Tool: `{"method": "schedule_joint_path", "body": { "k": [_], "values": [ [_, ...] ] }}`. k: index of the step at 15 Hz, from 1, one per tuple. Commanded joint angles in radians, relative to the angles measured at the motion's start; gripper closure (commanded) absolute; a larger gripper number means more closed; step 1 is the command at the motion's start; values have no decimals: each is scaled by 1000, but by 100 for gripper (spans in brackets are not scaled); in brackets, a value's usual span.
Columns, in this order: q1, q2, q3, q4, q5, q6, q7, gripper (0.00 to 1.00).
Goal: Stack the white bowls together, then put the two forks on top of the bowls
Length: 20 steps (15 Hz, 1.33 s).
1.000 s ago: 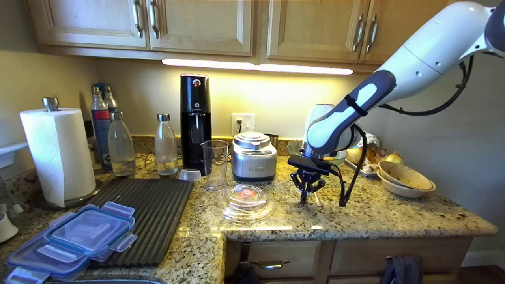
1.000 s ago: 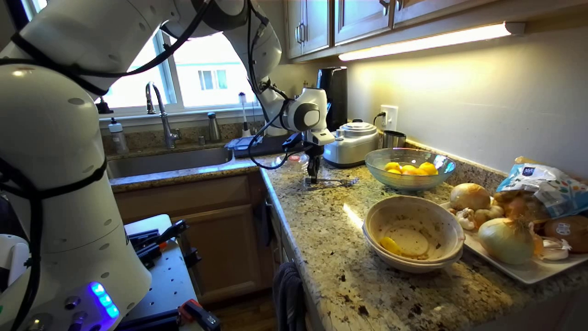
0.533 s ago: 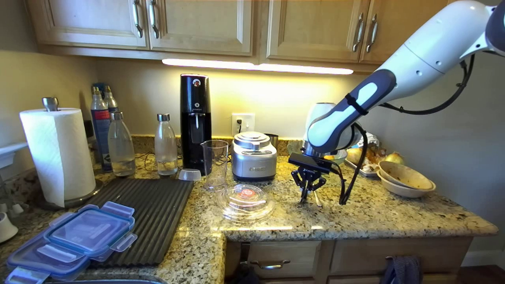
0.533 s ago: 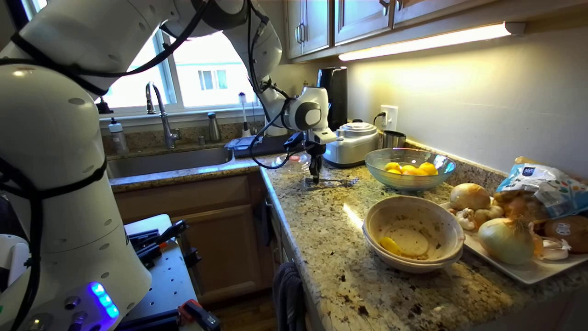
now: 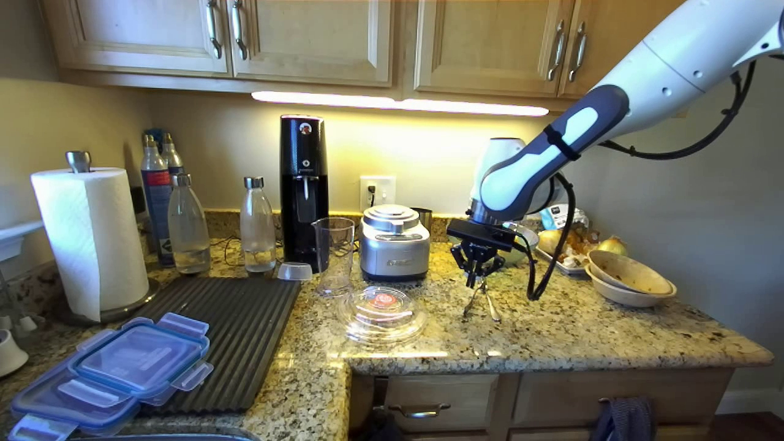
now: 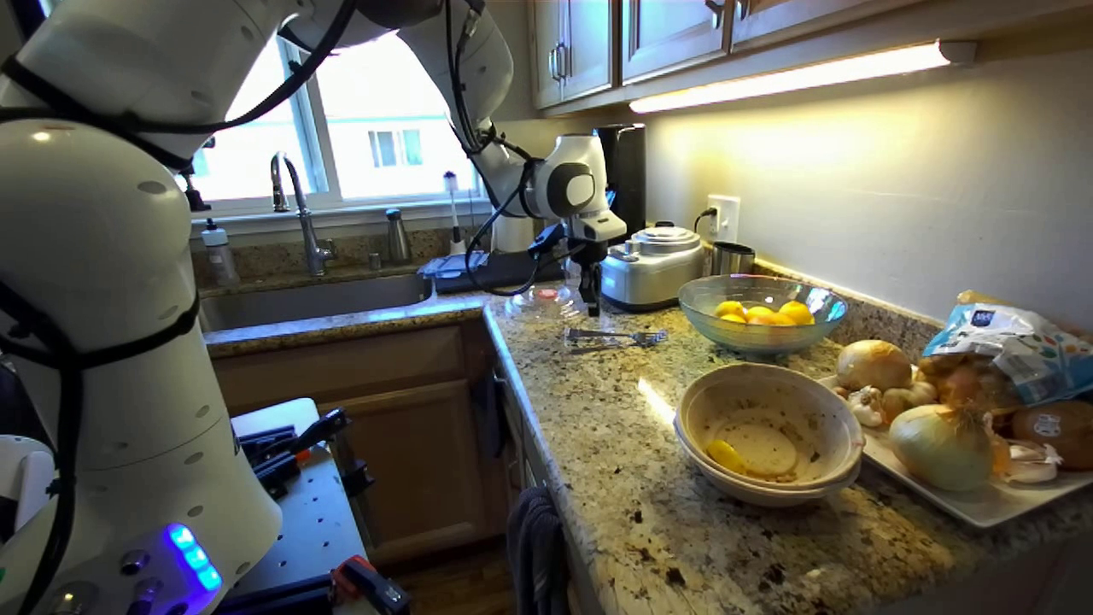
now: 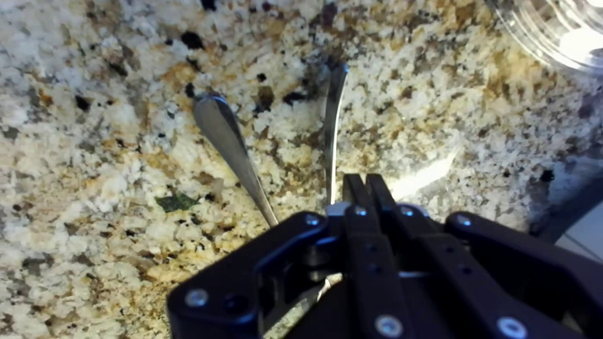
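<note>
On the speckled granite countertop [image 5: 551,331], two silvery forks [image 7: 228,137] lie below the gripper [image 7: 364,181], their tined ends nearer the clear glass bowl [image 6: 709,329] of yellow fruit [image 6: 796,313]. In the wrist view the handles spread apart at their ends; the heads are mostly hidden by the gripper, so whether the two touch I cannot tell. The gripper points down, fingers drawn together to a mere sliver of gap — tips raised clear of the forks. Well away, the upper white bowl [image 6: 768,406] sits tilted in the lower white bowl [image 6: 751,494], its inside flecked dark, with a yellow piece [image 6: 726,457] in it. Just beside them is a white tray [image 6: 982,515] of onions [image 6: 935,448] and garlic [image 6: 865,407]. Near the forks — a flat glass dish [image 5: 375,324].
</note>
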Motion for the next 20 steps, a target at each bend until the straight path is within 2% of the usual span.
{"method": "schedule_joint_path", "body": {
  "k": [1, 2, 3, 5, 15, 20],
  "values": [
    [28, -42, -47, -52, -83, -35, 47, 94],
    [28, -36, -53, -47, -103, -48, 49, 93],
    [22, -32, -55, -43, -124, -61, 34, 68],
    [0, -27, -48, -37, -149, -74, -5, 66],
    [-88, 36, -9, 20, -136, -103, -229, 2],
    [-104, 75, -4, 58, -123, -102, -332, 0]
  ]
}}
